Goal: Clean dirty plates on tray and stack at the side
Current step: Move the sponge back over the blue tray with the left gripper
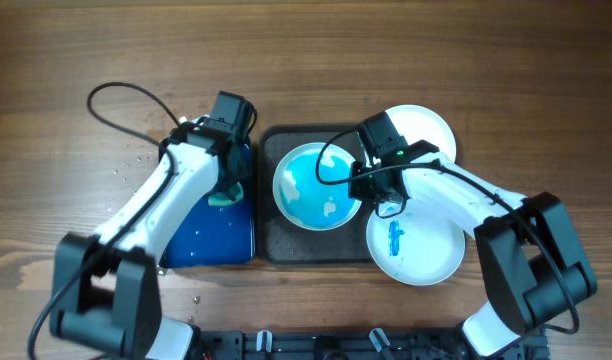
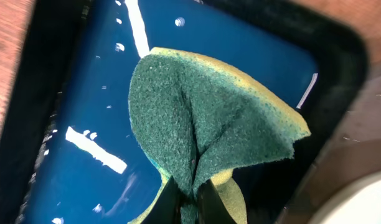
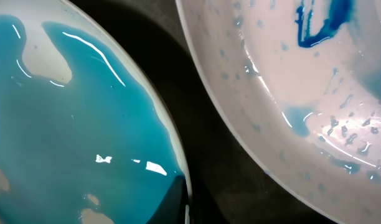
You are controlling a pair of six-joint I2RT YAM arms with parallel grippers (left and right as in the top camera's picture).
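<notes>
The dark tray [image 1: 276,240] lies mid-table. On it sits a dirty plate [image 1: 311,185] flooded with blue liquid. A second plate [image 1: 421,250] with a blue scribble lies at the tray's right edge, and a third plate [image 1: 426,125] lies behind it. My right gripper [image 1: 362,190] is shut on the flooded plate's right rim. In the right wrist view one finger [image 3: 181,199] lies on that plate [image 3: 66,124], with the scribbled plate [image 3: 290,81] beside it. My left gripper [image 1: 229,185] is shut on a green sponge [image 2: 203,112], pinched at its fold [image 2: 189,199].
A smaller deep-blue tray [image 1: 211,235] lies left of the dark tray, under the sponge; it shows wet and glossy in the left wrist view [image 2: 84,93]. Water drops speckle the wooden table [image 1: 126,165] at the left. Cables loop over both arms.
</notes>
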